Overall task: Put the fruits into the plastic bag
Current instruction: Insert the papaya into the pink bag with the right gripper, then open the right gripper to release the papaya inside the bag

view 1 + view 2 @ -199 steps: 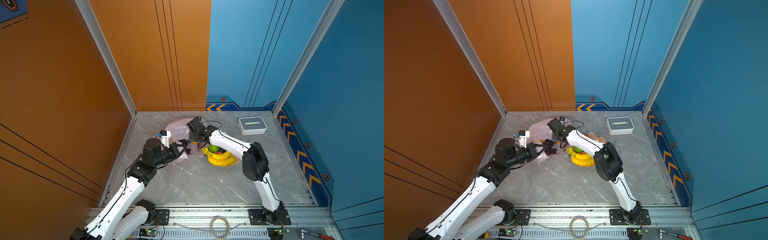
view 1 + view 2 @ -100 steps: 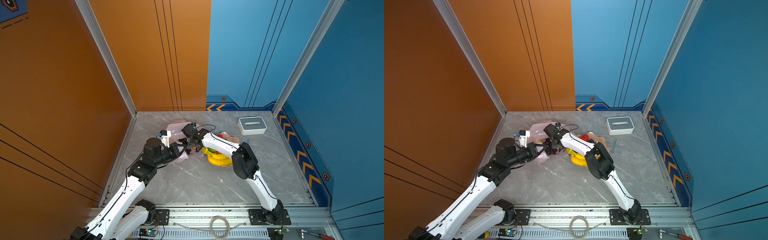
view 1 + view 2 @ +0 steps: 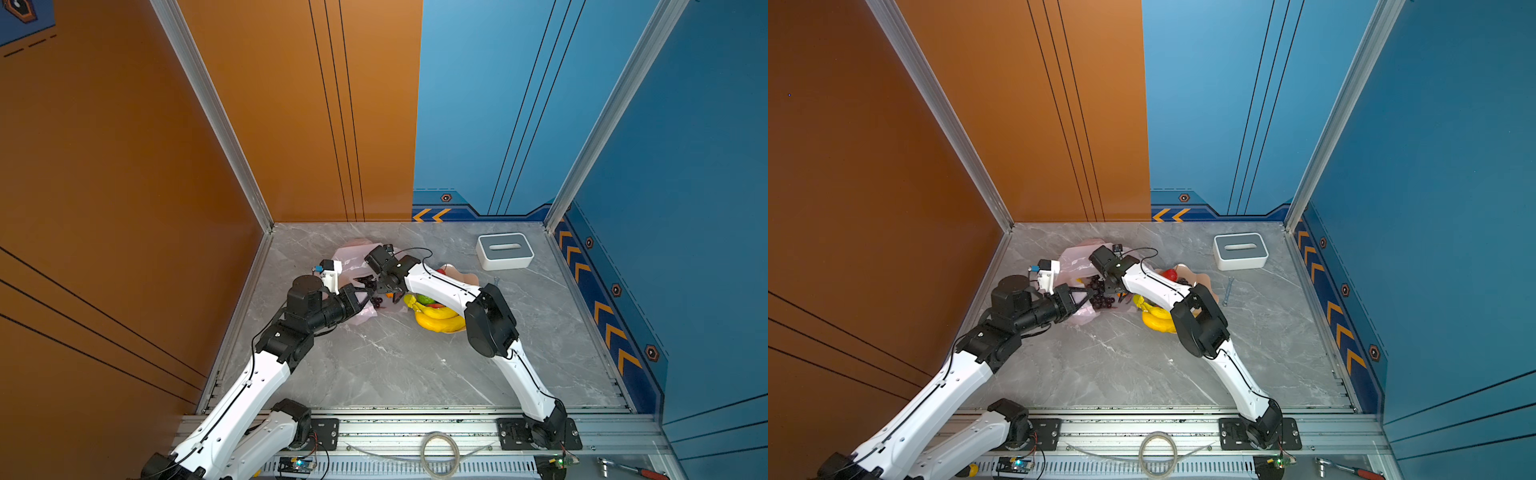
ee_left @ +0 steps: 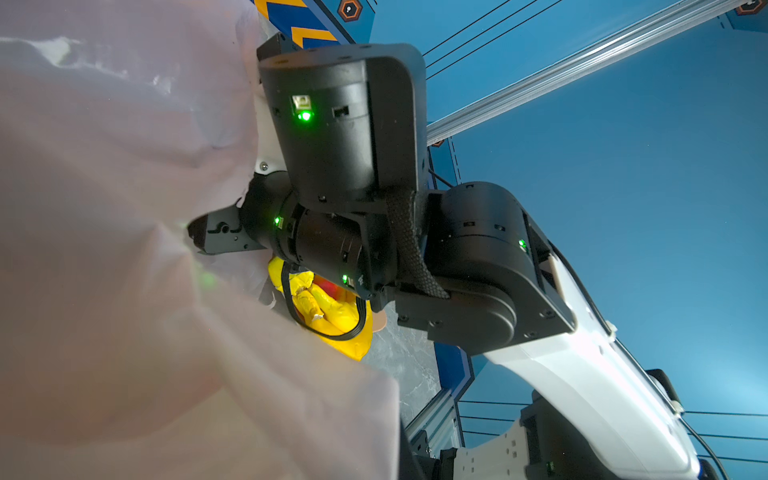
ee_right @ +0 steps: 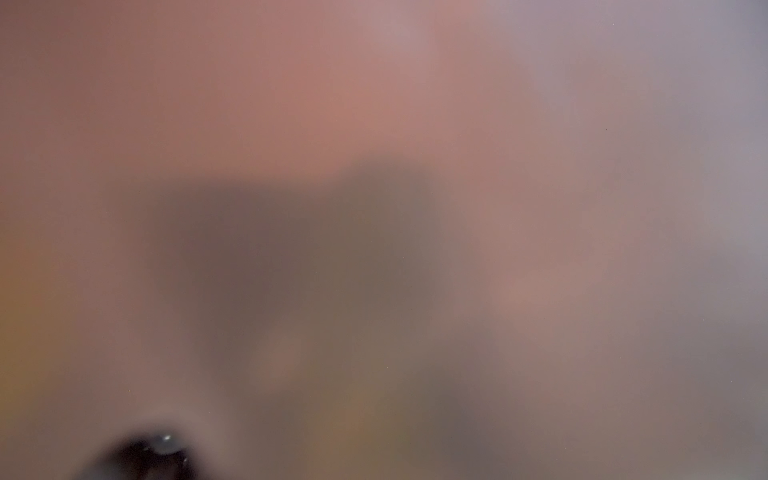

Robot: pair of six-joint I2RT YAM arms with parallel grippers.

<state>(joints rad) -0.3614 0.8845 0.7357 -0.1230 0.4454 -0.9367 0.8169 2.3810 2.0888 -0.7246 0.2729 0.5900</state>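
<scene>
Robot lab test cell. Left arm point(image 3: 257, 382) and right arm point(image 3: 523, 374), white and black, are bolted to an alu rail point(image 3: 395, 426) at the front edge of a grey marble-look worktop point(image 3: 374, 365). Alu profile posts point(image 3: 212, 108) frame flat panel walls, orange panels point(image 3: 124, 166) on one side and blue panels point(image 3: 698, 187) on the other, w/ orange chevron decals point(image 3: 602, 306) along the base. Lab clutter sits by the rail: loose cable loop point(image 3: 422, 453), bare circuit board point(image 3: 297, 463) w/ lit LED, red-handled ratchet point(image 3: 1343, 468). A small spanner point(image 3: 1227, 291) lies on the worktop.

thin translucent plastic bag point(image 3: 352, 257), glossy bananas point(image 3: 439, 322)
</scene>
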